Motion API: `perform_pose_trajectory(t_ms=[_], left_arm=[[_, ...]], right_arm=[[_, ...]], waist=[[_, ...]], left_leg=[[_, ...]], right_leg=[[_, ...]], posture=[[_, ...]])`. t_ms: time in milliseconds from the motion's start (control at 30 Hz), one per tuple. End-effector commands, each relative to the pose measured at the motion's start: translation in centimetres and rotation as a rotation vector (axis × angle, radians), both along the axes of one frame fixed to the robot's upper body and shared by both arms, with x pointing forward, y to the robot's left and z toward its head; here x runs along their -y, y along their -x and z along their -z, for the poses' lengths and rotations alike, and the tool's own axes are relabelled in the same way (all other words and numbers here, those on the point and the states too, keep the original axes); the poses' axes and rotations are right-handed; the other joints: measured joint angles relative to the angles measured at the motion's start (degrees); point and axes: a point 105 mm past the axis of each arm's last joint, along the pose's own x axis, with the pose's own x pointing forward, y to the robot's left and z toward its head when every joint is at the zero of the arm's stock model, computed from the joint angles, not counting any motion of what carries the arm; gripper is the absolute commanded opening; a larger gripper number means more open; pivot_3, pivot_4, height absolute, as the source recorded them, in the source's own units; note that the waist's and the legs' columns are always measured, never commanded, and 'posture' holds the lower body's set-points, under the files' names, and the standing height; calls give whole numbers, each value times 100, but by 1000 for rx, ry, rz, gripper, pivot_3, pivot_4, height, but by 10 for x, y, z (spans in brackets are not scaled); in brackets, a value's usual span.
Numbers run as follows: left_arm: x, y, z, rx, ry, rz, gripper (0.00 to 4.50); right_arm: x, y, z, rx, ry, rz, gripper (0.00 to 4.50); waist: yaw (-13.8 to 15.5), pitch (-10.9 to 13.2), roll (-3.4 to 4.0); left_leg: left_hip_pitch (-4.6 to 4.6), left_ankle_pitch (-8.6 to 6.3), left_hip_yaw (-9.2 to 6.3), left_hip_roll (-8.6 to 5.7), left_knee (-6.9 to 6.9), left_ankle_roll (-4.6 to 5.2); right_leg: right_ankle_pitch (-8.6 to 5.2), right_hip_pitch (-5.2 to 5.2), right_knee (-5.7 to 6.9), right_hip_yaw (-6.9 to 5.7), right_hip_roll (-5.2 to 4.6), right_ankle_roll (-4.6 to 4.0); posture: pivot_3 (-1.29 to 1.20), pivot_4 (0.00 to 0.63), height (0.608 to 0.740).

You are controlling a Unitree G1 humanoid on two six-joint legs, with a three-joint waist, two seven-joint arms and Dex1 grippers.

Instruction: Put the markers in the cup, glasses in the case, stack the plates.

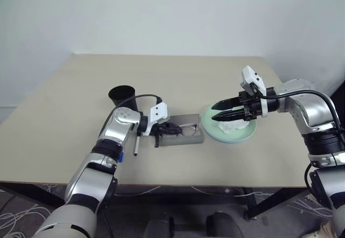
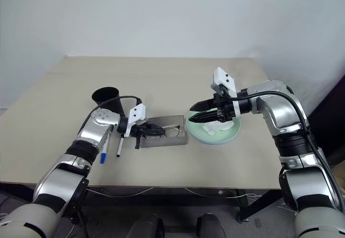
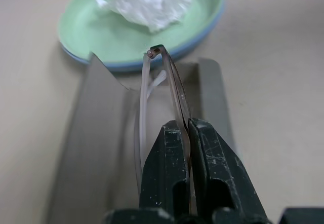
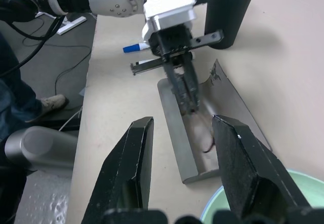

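Here, thin dark-framed glasses (image 3: 174, 89), folded, over open grey case (image 3: 86, 133)

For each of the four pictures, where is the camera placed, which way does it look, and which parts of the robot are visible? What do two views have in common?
Left eye view: on the head, looking down over the table; both arms show.
Right eye view: beside it, same scene, slightly shifted.
Left wrist view: on the left arm, looking along the left gripper, shut on the glasses, over the case toward the plates.
Right wrist view: on the right arm, past the open right gripper, toward the left gripper and cup.
Both wrist views share the case.
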Motion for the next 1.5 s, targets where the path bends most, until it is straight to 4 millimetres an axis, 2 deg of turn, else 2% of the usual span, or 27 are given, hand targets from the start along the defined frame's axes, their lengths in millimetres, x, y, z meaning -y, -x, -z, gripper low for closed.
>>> perform_pose_trajectory(t_ms=[33, 333, 667, 800, 1033, 1200, 1333, 1500], left_arm=[[-1, 0, -16, 33, 14, 37, 18], [-4, 5, -27, -45, 9, 82, 18], [3, 11, -45, -148, -5, 170, 18], [2, 17, -41, -158, -41, 195, 18], [0, 14, -43, -171, -32, 173, 18], [-1, 3, -45, -116, -23, 112, 18], [-3, -5, -39, -109, -29, 52, 18], [-2, -1, -30, -146, -25, 63, 18]], right_arm=[[0, 2, -13, 48, -14, -8, 1967], [-3, 1, -12, 48, -16, -11, 1967], [-4, 0, -10, 50, -13, -10, 1967], [-3, 0, -10, 51, -14, -7, 1967], [-3, -1, -9, 49, -16, -6, 1967], [-4, -1, -8, 49, -18, -8, 1967], [-5, -1, -8, 49, -20, -13, 1967], [-6, -1, -9, 51, -23, -14, 1967]], waist=[[3, 0, 0], [0, 0, 0], [-1, 0, 0], [-2, 0, 0], [-1, 0, 0], [-1, 0, 1], [-1, 0, 0], [1, 0, 0]], left_leg=[[-1, 0, 0, 0, 2, 0], [-10, 0, -3, 0, 12, 0], [-37, 0, -12, 0, 25, 1], [-41, 0, -14, 0, 25, 1], [-41, 1, -14, 0, 29, 3], [-41, 1, -14, 0, 30, 3], [-42, 2, -15, 0, 30, 4], [-45, 2, -14, -1, 32, 4]], right_leg=[[1, 0, 0, 0, 0, 1], [5, -3, 0, -2, 0, 4], [8, -14, -1, -10, 1, 7], [8, -18, 0, -10, 2, 8], [9, -17, 0, -10, 2, 8], [11, -17, 0, -10, 2, 9], [11, -17, 0, -10, 2, 10], [13, -17, 0, -10, 1, 12]], posture=[[0, 0, 702], [0, 0, 702], [0, 0, 702], [0, 0, 702], [0, 0, 702], [0, 0, 702], [0, 0, 702], [0, 0, 702]])
